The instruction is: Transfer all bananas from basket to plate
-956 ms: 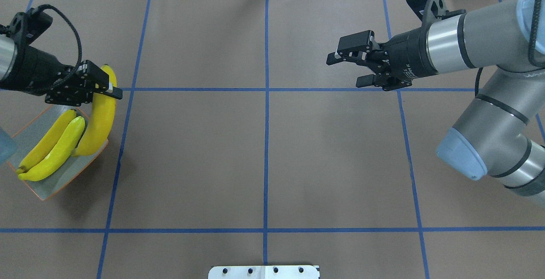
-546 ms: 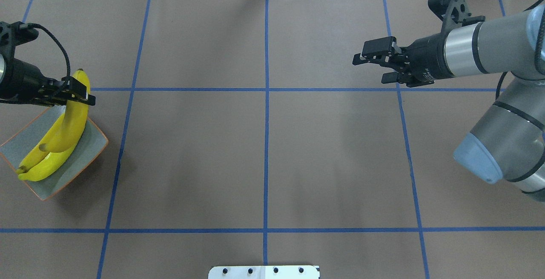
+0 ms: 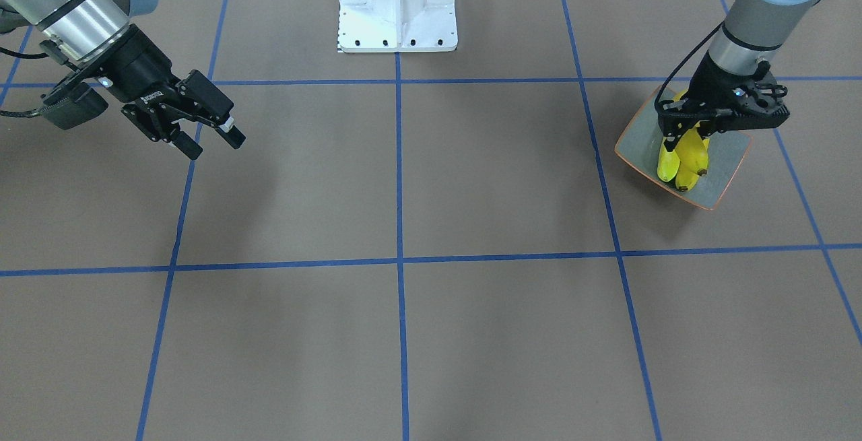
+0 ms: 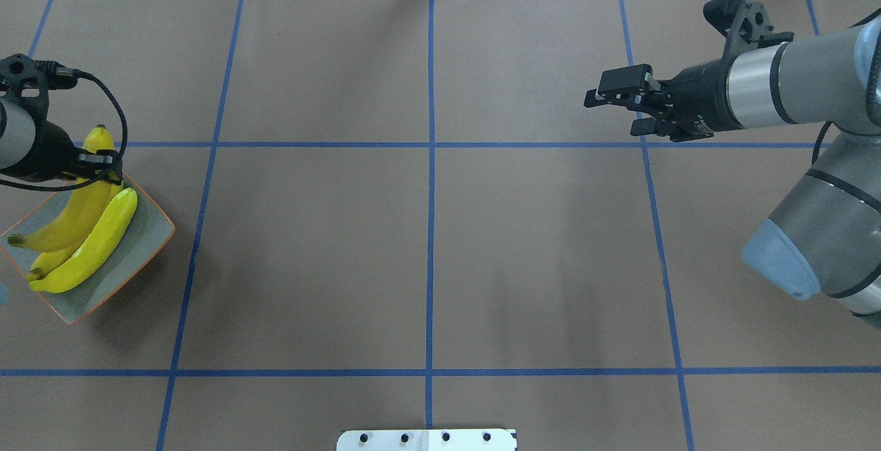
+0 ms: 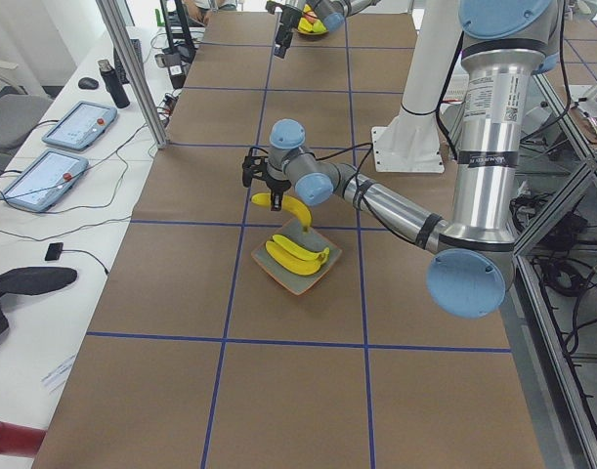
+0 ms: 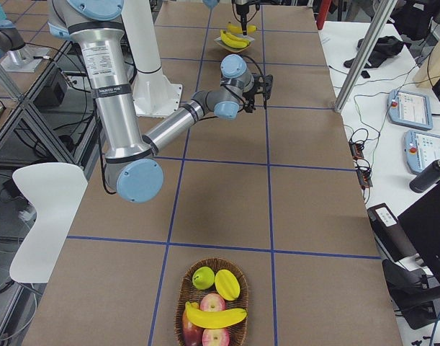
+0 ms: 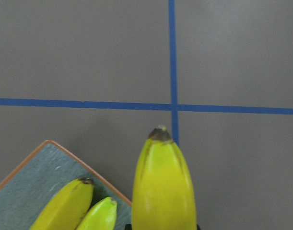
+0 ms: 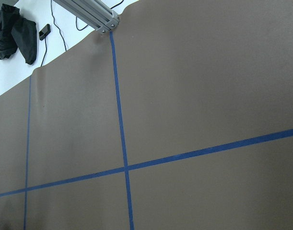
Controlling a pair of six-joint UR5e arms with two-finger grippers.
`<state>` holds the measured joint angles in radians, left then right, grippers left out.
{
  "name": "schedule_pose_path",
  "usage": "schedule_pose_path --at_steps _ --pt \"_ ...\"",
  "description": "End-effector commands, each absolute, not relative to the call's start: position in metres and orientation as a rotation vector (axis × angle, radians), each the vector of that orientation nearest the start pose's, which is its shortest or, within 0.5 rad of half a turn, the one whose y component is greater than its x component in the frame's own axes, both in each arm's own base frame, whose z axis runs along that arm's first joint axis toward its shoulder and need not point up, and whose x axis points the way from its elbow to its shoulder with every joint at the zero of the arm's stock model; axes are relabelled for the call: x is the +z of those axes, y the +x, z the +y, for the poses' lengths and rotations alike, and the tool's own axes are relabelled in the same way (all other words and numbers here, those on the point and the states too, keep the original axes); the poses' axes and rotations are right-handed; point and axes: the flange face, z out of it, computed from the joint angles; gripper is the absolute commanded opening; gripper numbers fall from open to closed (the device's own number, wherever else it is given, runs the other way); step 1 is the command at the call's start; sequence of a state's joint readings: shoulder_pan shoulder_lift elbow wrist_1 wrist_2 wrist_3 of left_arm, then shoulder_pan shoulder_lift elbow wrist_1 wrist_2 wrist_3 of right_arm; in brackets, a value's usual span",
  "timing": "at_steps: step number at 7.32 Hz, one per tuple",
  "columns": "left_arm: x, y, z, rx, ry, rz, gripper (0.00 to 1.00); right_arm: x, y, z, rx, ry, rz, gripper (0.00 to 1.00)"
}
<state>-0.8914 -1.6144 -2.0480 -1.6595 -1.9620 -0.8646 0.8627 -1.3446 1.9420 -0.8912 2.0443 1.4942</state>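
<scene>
My left gripper [image 4: 103, 165] is shut on a yellow banana [image 4: 69, 220], gripped near its upper end. The banana slants down over the grey-green plate [image 4: 141, 244] at the table's left edge. Two more bananas [image 4: 96, 248] lie side by side in the plate. In the left wrist view the held banana [image 7: 163, 187] points past the plate's corner [image 7: 36, 179]. My right gripper [image 4: 614, 112] is open and empty above the table at the far right. A wicker basket [image 6: 181, 299] at the right end holds one banana [image 6: 216, 317].
The basket also holds apples [image 6: 212, 301] and other round fruit. The robot's white base [image 3: 397, 3] stands at the near middle edge. Brown paper with blue tape lines [image 4: 430, 231] covers the table between plate and basket.
My left gripper has moved left over the plate with the banana, which now slants lower across the other two. My right arm has drawn back to the right, still open.
</scene>
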Motion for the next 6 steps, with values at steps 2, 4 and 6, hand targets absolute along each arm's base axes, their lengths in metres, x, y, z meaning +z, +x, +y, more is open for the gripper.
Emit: schedule_pose_path --at_steps 2,4,6 --pt "0.456 0.226 -0.444 0.033 0.178 0.497 0.0 0.294 -0.281 -0.464 0.381 0.201 -1.289 1.0" --pt "0.478 0.228 -0.456 0.029 0.196 0.41 0.0 0.299 -0.28 -0.464 0.384 0.197 -1.283 1.0" --pt "0.494 0.227 -0.456 0.021 0.185 0.375 0.0 0.299 -0.28 -0.464 0.388 0.194 -1.283 1.0"
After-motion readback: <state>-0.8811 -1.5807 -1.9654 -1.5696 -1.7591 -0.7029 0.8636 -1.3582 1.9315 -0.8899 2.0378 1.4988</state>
